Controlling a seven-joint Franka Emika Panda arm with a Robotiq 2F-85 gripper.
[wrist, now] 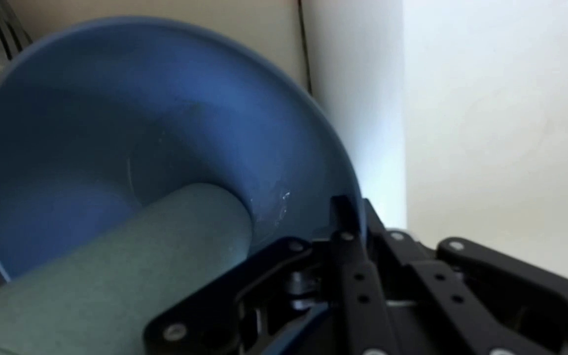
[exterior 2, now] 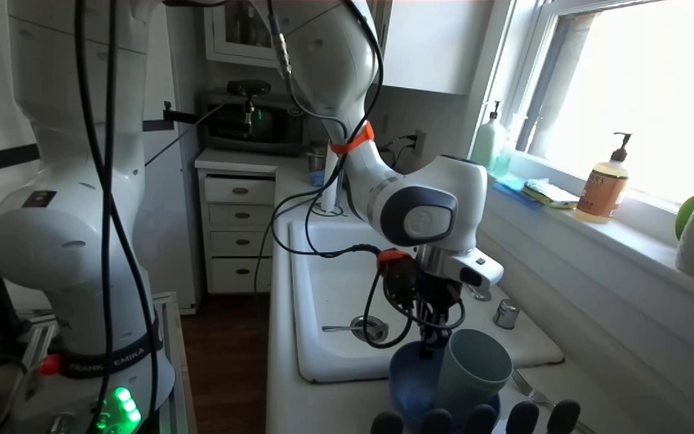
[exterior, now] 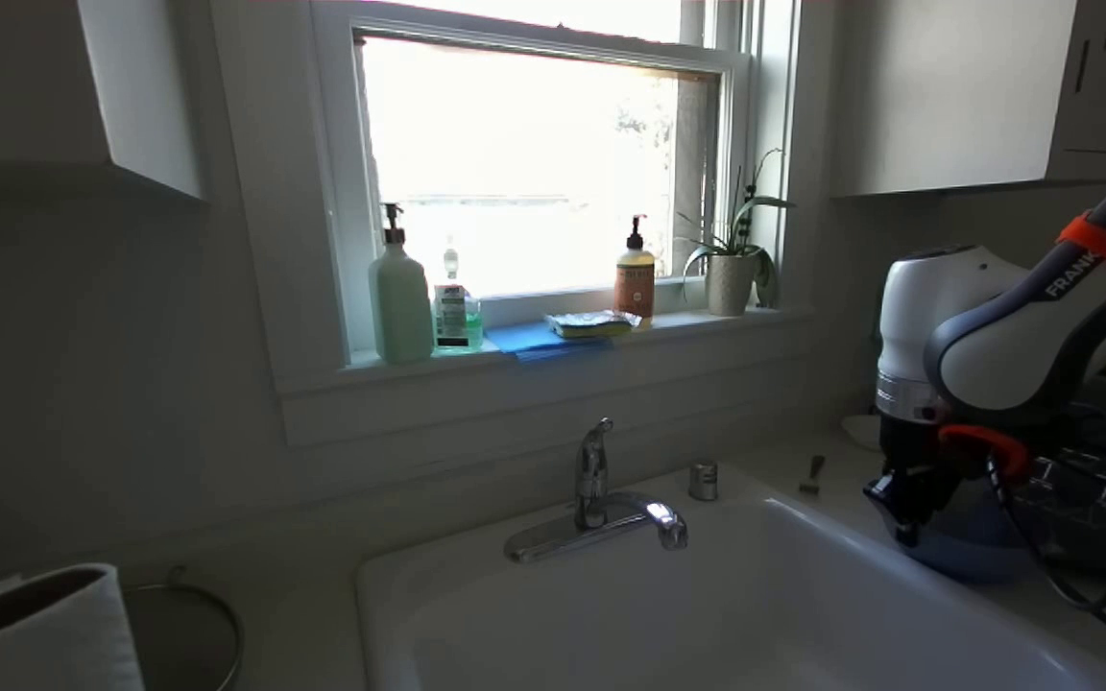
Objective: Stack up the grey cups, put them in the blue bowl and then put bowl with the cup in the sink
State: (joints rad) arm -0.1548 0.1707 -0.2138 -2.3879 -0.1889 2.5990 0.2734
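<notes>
The blue bowl [exterior 2: 410, 380] is at the end of the sink [exterior 2: 306, 301], close to the sink's rim; it also shows in an exterior view [exterior: 961, 552] and fills much of the wrist view [wrist: 234, 113]. A grey-green cup [exterior 2: 478, 364] stands tilted inside the bowl, and its side shows in the wrist view [wrist: 165, 261]. I cannot tell how many cups are nested. My gripper [wrist: 357, 212] is closed with one finger inside and one outside the bowl's rim. The gripper also shows in both exterior views [exterior: 903, 523] [exterior 2: 431, 346]. Whether the bowl is lifted off the counter is unclear.
A faucet [exterior: 591, 489] and a metal cap [exterior: 704, 480] stand along the sink's back edge. A fork [exterior 2: 534, 389] lies beside the bowl. Dark rack prongs [exterior 2: 479, 419] stand near the bowl. A drain strainer [exterior 2: 369, 328] with a utensil is in the sink.
</notes>
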